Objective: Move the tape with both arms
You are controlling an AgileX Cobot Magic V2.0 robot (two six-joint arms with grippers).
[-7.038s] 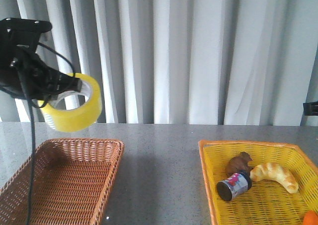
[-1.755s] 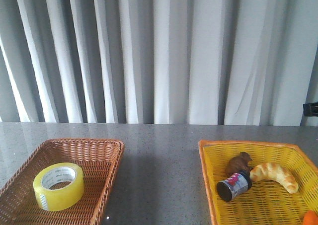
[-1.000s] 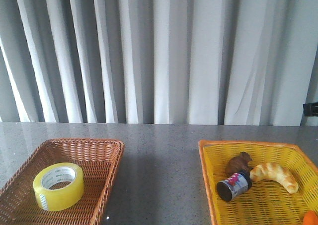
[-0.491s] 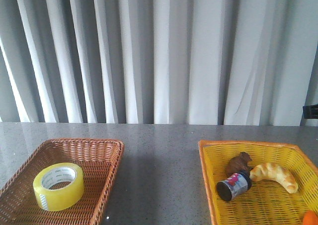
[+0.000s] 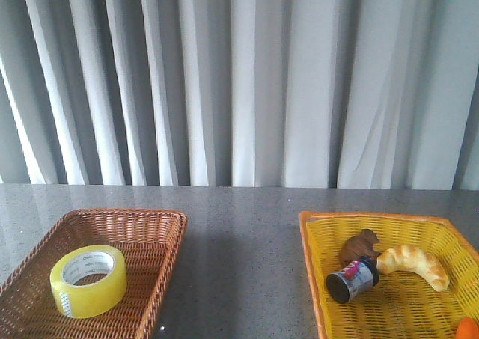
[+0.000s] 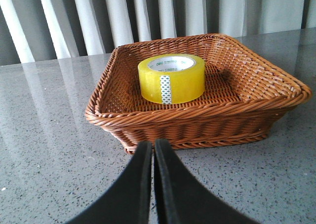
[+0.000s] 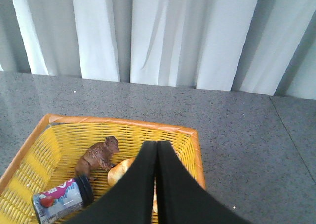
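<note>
The tape (image 5: 88, 281) lies flat on its side inside the brown wicker basket (image 5: 150, 234) at the lower left of the front frame, hole facing up, the white printed core showing. It sits toward the near left part of the basket floor, clear of the far wall. In the left wrist picture the same roll (image 6: 171, 78) stands in the middle of the frame, resting on the basket floor, with the basket rim (image 6: 197, 108) curving in front of it.

The left gripper (image 6: 152, 150) appears at the bottom centre of its wrist picture, fingers pressed together with only a thin seam between them, clenched on nothing. It hangs over the grey table (image 6: 49, 135), outside the basket and apart from the tape.

The right gripper (image 7: 156, 152) appears at the bottom centre of its own picture, fingers likewise closed against each other and empty. It hovers above the yellow basket (image 7: 123, 127).

The yellow basket (image 5: 359, 221) occupies the lower right of the front frame. Inside it lie a small brown figure (image 5: 360, 245), a croissant (image 5: 414, 264) to its right, and a small jar (image 5: 352, 279) on its side just below the figure. An orange object (image 5: 468, 328) shows at the lower right corner, cut by the frame edge.

Neither arm appears in the front frame. Grey-white curtains (image 5: 239, 77) fill the background.
</note>
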